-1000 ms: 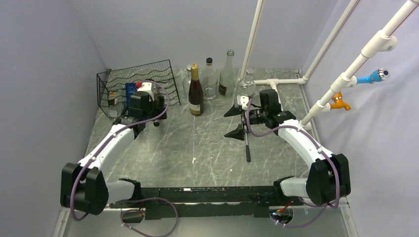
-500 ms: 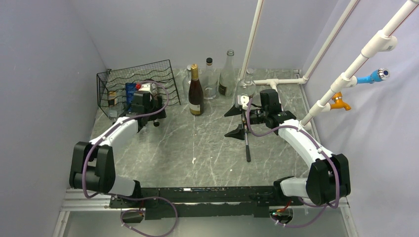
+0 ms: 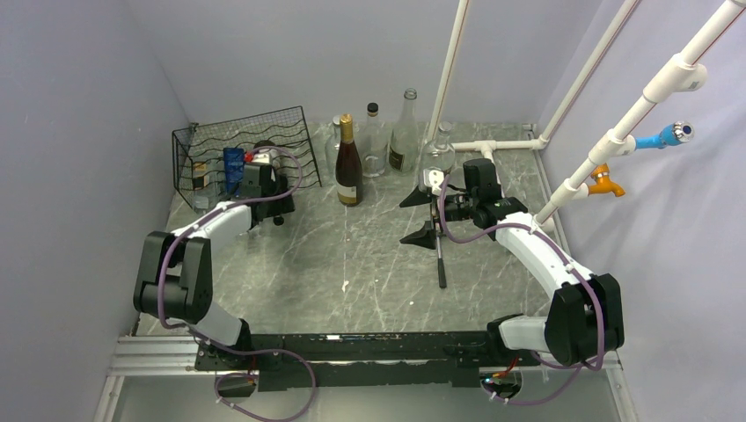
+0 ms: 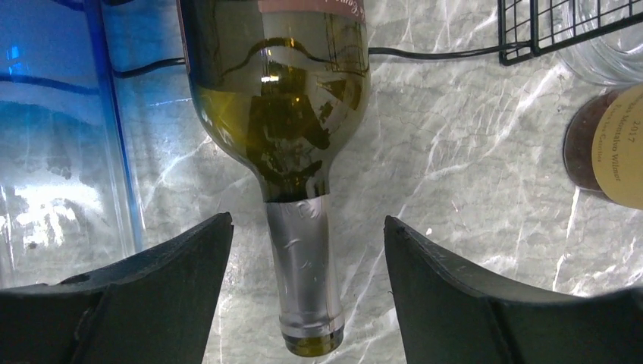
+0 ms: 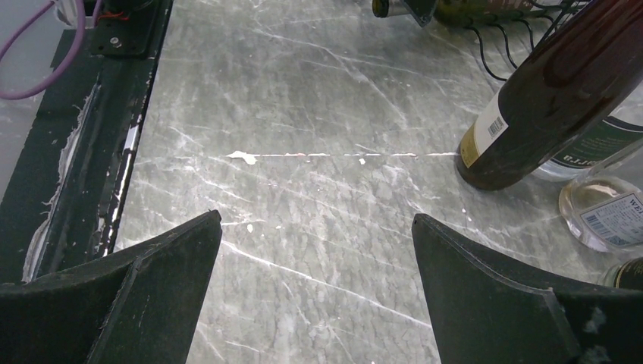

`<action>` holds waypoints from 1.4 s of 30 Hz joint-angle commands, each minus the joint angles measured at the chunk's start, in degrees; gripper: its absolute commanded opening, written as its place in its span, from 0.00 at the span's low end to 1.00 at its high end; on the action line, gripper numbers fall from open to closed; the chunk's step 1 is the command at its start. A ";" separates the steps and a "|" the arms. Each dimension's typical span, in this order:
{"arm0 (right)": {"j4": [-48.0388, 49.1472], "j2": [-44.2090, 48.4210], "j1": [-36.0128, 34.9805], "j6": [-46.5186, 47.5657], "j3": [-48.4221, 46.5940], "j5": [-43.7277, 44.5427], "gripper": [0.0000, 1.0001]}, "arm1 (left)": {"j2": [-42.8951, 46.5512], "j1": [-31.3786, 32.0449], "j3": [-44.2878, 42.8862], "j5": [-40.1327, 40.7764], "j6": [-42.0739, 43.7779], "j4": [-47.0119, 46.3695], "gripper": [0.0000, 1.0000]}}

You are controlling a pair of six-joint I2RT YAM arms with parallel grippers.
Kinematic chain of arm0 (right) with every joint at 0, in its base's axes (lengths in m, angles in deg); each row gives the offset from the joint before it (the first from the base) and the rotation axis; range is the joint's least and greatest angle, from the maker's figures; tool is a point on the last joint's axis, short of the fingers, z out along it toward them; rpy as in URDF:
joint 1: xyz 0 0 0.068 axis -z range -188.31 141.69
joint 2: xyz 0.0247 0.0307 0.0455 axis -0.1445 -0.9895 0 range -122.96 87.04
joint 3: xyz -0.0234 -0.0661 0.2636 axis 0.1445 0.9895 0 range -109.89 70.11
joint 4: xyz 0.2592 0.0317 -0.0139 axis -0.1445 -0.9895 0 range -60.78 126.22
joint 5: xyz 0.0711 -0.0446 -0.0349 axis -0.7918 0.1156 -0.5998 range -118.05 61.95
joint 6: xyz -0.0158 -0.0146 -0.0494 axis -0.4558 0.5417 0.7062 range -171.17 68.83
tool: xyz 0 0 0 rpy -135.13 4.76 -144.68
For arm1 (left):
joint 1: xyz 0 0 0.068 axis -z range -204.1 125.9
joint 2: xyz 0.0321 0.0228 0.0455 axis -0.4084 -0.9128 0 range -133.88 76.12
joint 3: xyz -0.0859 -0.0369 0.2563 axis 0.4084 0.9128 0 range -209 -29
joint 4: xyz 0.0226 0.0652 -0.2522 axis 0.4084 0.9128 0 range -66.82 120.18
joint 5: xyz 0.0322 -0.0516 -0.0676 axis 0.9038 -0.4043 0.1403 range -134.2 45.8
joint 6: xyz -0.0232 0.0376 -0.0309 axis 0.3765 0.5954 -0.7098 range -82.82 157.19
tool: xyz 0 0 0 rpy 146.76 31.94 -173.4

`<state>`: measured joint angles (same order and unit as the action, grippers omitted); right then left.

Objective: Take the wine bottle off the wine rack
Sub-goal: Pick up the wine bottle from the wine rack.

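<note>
- My left claw [image 4: 307, 221] stands part open astride the neck of the wine bottle [image 4: 277, 114], a gap on either side, gripping nothing.
- The bottle lies in the wine rack [image 3: 281, 127], far left: olive glass, silver-foiled neck pointing near.
- Its label is cut off, possibly pink.
- My right claw [image 5: 317, 220] gapes wide, empty.

Top view looks down from behind the 2 arms over the whole table [image 3: 369, 264]. Left wrist sits close on the wine bottle [image 4: 292, 152]. Right wrist hangs well above the table and shares the dark bottle [image 5: 561, 91], upper right of its frame, with the top view.
</note>
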<state>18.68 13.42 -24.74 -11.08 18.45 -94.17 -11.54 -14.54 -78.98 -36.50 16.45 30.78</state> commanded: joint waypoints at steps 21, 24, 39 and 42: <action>0.31 -0.05 0.70 1.40 0.24 -2.60 1.00 | -6.71 -0.99 -5.17 0.29 -2.01 -2.37 0.64; 0.31 -0.10 0.80 1.39 0.24 -2.64 1.00 | -7.03 -1.04 -5.13 0.09 -2.08 -2.57 0.62; 0.31 -0.19 0.90 1.39 0.24 -2.69 1.00 | -8.97 -1.12 -5.13 0.06 -2.30 -2.94 0.59; 0.31 -0.12 0.89 1.39 0.24 -2.69 1.00 | -9.24 -1.12 -5.17 -0.04 -2.30 -3.02 0.57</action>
<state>18.66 13.22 -24.10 -11.03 18.45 -94.22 -20.39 -15.41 -82.30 -35.86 14.97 29.82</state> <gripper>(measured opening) 0.994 0.587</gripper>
